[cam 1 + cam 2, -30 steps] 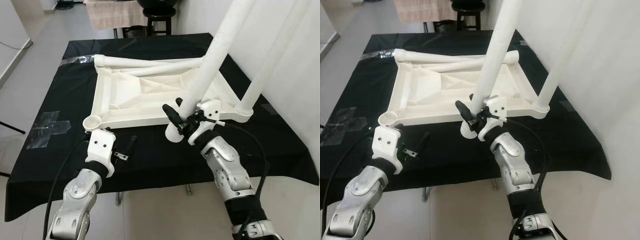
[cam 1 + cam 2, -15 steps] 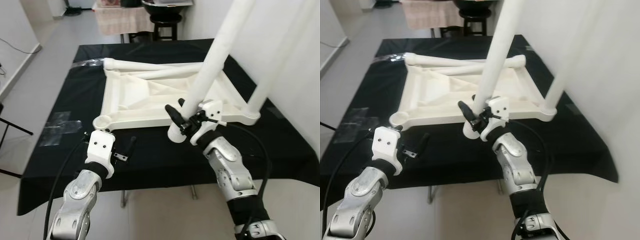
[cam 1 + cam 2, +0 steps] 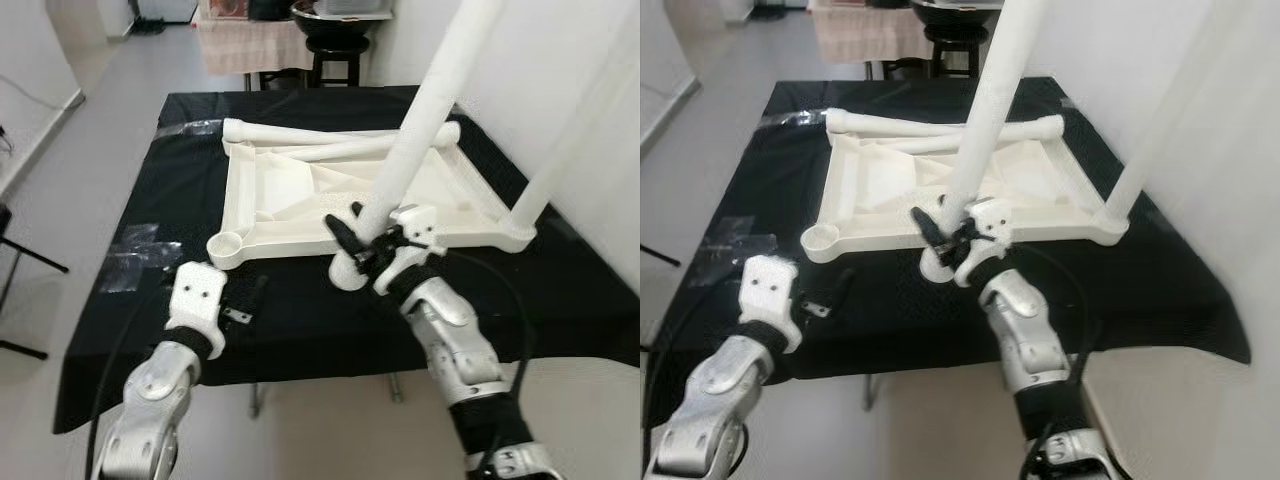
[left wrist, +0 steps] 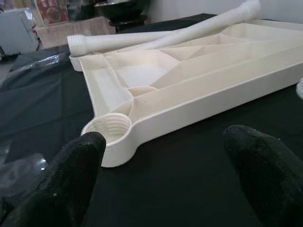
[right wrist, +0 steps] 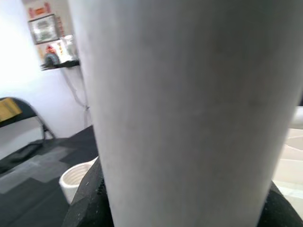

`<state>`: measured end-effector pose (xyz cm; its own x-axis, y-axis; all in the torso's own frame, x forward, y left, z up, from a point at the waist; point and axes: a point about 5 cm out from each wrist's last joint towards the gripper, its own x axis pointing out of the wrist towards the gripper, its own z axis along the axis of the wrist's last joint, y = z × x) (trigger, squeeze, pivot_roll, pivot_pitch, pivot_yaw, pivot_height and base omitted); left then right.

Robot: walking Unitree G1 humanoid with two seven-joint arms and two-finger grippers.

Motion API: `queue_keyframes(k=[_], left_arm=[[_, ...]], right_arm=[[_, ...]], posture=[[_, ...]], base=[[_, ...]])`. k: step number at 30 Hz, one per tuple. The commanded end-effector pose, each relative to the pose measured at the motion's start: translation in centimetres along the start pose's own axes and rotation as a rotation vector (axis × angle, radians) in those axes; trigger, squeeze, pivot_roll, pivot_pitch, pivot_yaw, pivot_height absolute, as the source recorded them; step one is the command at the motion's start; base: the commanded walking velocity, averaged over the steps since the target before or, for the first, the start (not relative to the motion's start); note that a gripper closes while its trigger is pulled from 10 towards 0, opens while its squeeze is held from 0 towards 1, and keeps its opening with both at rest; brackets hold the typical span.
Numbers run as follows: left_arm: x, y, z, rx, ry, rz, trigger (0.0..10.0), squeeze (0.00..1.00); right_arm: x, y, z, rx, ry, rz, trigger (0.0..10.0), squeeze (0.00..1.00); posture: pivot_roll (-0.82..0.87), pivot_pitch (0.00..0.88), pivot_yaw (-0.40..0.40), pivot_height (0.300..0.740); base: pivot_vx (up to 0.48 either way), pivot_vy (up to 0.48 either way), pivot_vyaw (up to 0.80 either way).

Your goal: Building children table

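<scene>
Since a second ago the camera is moving left and the leg's [image 3: 410, 140] foot is sliding toward the frame's [image 3: 300, 205] near-left socket [image 3: 228, 245]. The right pincer [image 3: 362, 243] is clamping the leg; the left pincer [image 3: 240, 312] is open down at the bench [image 3: 130, 290] top. Best is squaring the leg over the socket before threading.

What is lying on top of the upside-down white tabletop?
Two loose white legs lie across the far end of the tabletop. The held leg covers part of the tabletop.

White tabletop frame [image 3: 330, 195] on black-clothed table [image 3: 560, 300]
</scene>
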<state>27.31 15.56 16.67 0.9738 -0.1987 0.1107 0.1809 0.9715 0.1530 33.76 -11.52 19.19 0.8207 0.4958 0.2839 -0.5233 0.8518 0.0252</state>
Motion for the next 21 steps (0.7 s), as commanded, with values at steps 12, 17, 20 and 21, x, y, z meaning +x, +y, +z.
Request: queue_keyframes(k=[12, 17, 20, 21], left_arm=[[0.11, 0.33, -0.41, 0.017, 0.014, 0.011, 10.0, 0.00], [0.05, 0.45, -0.32, 0.008, 0.009, 0.008, 10.0, 0.00], [0.06, 0.57, -0.16, 0.006, 0.004, 0.007, 10.0, 0.00], [0.06, 0.62, 0.09, 0.006, -0.007, -0.003, 10.0, 0.00]], right_arm=[[0.49, 0.72, 0.05, -0.007, -0.014, 0.026, 10.0, 0.00], [0.50, 0.67, 0.13, -0.007, -0.020, 0.023, 10.0, 0.00], [0.51, 0.61, 0.18, -0.004, -0.024, 0.019, 10.0, 0.00], [0.53, 0.56, 0.22, -0.004, -0.027, 0.013, 10.0, 0.00]], posture=[[0.07, 0.097, -0.026, 0.740], [0.07, 0.095, -0.024, 0.740], [0.07, 0.095, -0.024, 0.740], [0.07, 0.095, -0.023, 0.740]], base=[[0.000, 0.240, 0.00], [0.000, 0.000, 0.00], [0.000, 0.000, 0.00], [0.000, 0.000, 0.00]])
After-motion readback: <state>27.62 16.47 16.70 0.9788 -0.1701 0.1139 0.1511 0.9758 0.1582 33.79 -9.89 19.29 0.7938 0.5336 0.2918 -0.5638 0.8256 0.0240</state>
